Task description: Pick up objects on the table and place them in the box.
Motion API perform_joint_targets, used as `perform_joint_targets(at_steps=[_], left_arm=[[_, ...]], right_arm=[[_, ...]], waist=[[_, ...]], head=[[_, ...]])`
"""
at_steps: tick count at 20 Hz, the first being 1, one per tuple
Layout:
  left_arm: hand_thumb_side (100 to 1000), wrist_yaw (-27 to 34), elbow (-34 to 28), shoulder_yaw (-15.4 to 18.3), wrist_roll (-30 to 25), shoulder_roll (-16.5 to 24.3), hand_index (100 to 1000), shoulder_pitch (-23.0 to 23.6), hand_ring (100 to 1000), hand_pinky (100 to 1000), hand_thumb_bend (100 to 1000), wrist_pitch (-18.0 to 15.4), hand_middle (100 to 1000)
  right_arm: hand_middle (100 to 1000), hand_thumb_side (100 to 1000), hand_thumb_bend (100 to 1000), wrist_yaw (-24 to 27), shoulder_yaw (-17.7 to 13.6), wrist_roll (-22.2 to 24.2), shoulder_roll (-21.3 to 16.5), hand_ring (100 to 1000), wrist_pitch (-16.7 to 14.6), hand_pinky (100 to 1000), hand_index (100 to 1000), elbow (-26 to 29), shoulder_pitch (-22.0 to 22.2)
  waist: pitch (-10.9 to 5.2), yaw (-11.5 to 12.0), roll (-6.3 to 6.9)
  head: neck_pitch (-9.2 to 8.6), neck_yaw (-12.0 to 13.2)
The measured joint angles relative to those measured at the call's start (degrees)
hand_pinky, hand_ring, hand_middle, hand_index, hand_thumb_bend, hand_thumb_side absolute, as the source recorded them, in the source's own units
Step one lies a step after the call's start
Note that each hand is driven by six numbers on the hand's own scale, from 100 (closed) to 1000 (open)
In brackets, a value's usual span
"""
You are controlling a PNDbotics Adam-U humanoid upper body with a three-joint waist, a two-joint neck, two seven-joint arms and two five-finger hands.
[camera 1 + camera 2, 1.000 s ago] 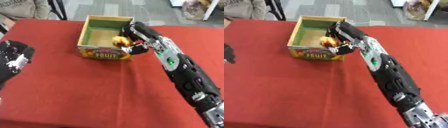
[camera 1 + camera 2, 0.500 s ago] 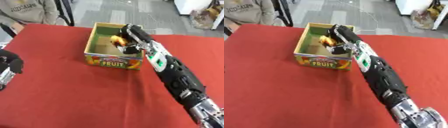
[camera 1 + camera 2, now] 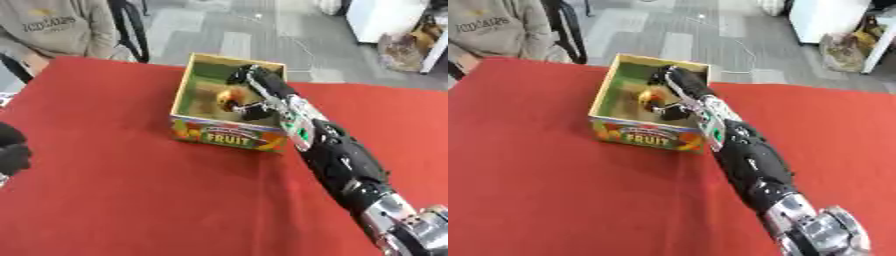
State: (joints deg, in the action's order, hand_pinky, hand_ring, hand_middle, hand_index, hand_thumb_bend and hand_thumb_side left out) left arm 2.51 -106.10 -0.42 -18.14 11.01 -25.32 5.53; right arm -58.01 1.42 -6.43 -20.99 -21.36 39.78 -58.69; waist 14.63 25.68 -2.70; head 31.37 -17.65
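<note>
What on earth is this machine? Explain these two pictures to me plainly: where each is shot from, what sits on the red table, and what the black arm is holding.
This is a humanoid robot's upper body, steered by a person. Both pictures come from the two eyes of one camera in its head, looking down, so they are nearly the same.

On the red table stands an open cardboard box with "FRUIT" printed on its front.

The black arm from the right ends in the right hand, which reaches down into the box. Its fingers curl round a small yellow-orange object; it looks like a piece of fruit, but I cannot tell which.

The left hand shows as a dark shape at the left edge of the left eye view; its pose is unclear.
</note>
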Motion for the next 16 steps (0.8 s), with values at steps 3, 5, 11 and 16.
perform_joint_targets(at_steps=[3, 5, 11, 16], left_arm=[[343, 0.0, 0.0, 0.0, 0.0, 0.0, 593, -0.1, 507, 467, 496, 0.0, 511], [343, 0.0, 0.0, 0.0, -0.1, 0.0, 593, -0.1, 507, 466, 495, 0.1, 511], [343, 0.0, 0.0, 0.0, -0.1, 0.0, 592, 0.3, 506, 466, 497, 0.2, 510], [344, -0.1, 0.1, 0.3, 0.1, 0.0, 591, 1.6, 506, 465, 497, 0.4, 510]], right_arm=[[848, 457, 636, -2.5, -0.3, -1.2, 0.0, 882, 0.3, 806, 858, -0.1, -0.3], [834, 480, 637, -3.3, -0.4, -2.0, 0.1, 869, 0.2, 801, 856, -0.1, -0.3], [767, 401, 553, -0.7, -0.3, -3.2, 0.2, 801, -0.8, 722, 838, 3.0, 0.3], [720, 357, 527, 12.4, 2.0, 0.5, 0.1, 758, -0.4, 665, 821, 10.9, 0.5]], waist=[[0.14, -0.2, -0.39], [0.14, -0.4, -0.43], [-0.29, -2.8, -0.29], [-1.44, -6.1, 0.15]], head=[[-0.25, -0.1], [-0.27, -0.1], [-0.06, 0.6], [0.85, 2.8]])
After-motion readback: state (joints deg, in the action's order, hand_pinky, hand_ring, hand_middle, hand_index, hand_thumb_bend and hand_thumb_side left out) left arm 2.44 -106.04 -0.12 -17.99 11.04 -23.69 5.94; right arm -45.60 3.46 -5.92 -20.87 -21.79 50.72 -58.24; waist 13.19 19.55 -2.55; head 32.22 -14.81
